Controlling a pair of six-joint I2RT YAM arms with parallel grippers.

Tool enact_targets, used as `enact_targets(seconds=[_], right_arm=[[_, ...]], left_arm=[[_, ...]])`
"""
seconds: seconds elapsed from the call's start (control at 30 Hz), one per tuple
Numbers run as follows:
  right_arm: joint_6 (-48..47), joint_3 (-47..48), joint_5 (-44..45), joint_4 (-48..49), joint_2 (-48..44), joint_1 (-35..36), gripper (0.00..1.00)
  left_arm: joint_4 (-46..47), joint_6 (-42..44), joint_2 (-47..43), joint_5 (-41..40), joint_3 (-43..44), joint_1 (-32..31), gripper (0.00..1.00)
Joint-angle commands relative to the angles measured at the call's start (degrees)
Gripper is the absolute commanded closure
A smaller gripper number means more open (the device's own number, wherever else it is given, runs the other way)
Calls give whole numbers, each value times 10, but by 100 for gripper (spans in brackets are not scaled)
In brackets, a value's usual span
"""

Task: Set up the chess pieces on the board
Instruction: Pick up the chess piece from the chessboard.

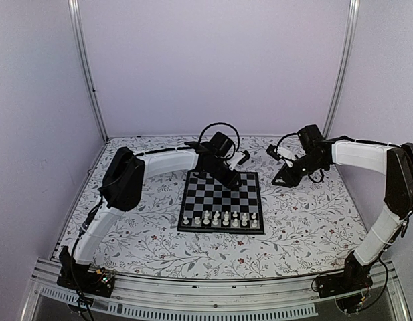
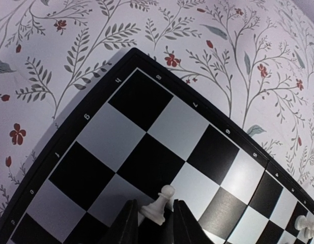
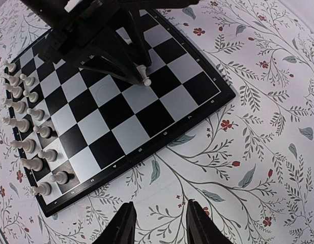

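Observation:
The board (image 1: pixel 219 199) lies mid-table, with several white chess pieces (image 1: pixel 217 218) lined up along its near edge. My left gripper (image 1: pixel 234 183) hangs over the board's far right part. Seen from the left wrist, the left gripper (image 2: pixel 152 219) is closing on a tilted white pawn (image 2: pixel 159 206), just over the board's squares (image 2: pixel 146 132). From the right wrist the same pawn (image 3: pixel 145 77) shows at the left gripper's fingertips (image 3: pixel 136 68). My right gripper (image 3: pixel 157 223) is open and empty above the floral table, beside the board's right edge (image 3: pixel 146 152).
The lined-up pieces (image 3: pixel 29 127) fill the two rows at the board's near side. The right gripper (image 1: pixel 280 178) hovers just right of the board's far corner. Walls and metal posts enclose the floral table (image 1: pixel 306 227).

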Motion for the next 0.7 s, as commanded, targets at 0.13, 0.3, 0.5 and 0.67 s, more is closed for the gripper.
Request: enact_targets(seconds=[0.13,0.3,0.5,0.67], right_arm=[[-4,-5,-2,7,7,1,64],[-3,-4,-6,7,7,1,64],[0,2,-28,4,7,0,64],[20,27,-71,-2,6,1,64]], left_arm=[[-4,22,24,-2,-5,1,80],[-4,22,19,11,-13,1,89],[42,2,-35,38,-77,10,92],[130,-59,-110,75,-166,21,91]])
